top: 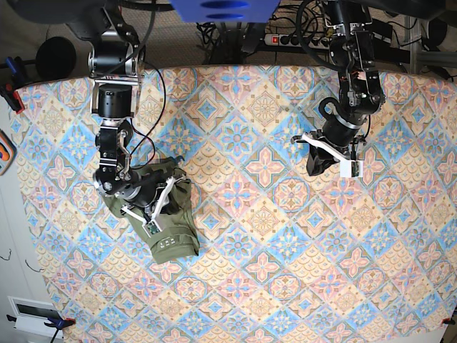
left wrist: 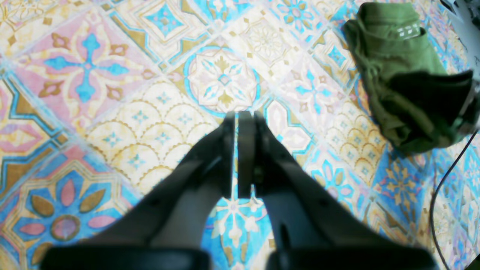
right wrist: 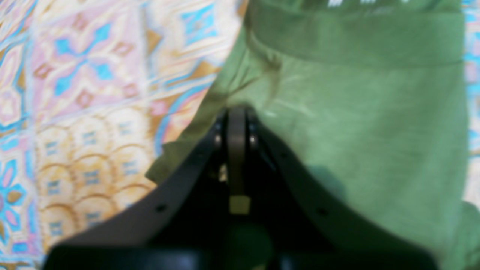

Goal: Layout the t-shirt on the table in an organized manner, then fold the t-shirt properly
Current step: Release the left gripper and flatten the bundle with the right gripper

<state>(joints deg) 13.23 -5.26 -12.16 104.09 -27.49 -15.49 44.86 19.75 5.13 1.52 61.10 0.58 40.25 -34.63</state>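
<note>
The olive-green t-shirt [top: 166, 227] lies bunched in a compact heap on the left of the patterned table [top: 271, 236]. It covers the middle and right of the right wrist view [right wrist: 367, 123], with the white neck label at the top edge [right wrist: 360, 3]. My right gripper [right wrist: 237, 112] is shut, its tips at the shirt's left edge where wrinkles run into them. In the base view it lies on the shirt [top: 153, 204]. My left gripper [left wrist: 240, 116] is shut and empty over bare tablecloth [left wrist: 112, 75], far from the shirt [left wrist: 390, 56], on the right of the base view [top: 318, 161].
A black cable [left wrist: 442, 180] hangs along the right of the left wrist view, near the shirt. The table's far edge [top: 235, 68] has cables and a power strip [top: 285, 39] behind it. The left edge [top: 21, 186] is close to the shirt.
</note>
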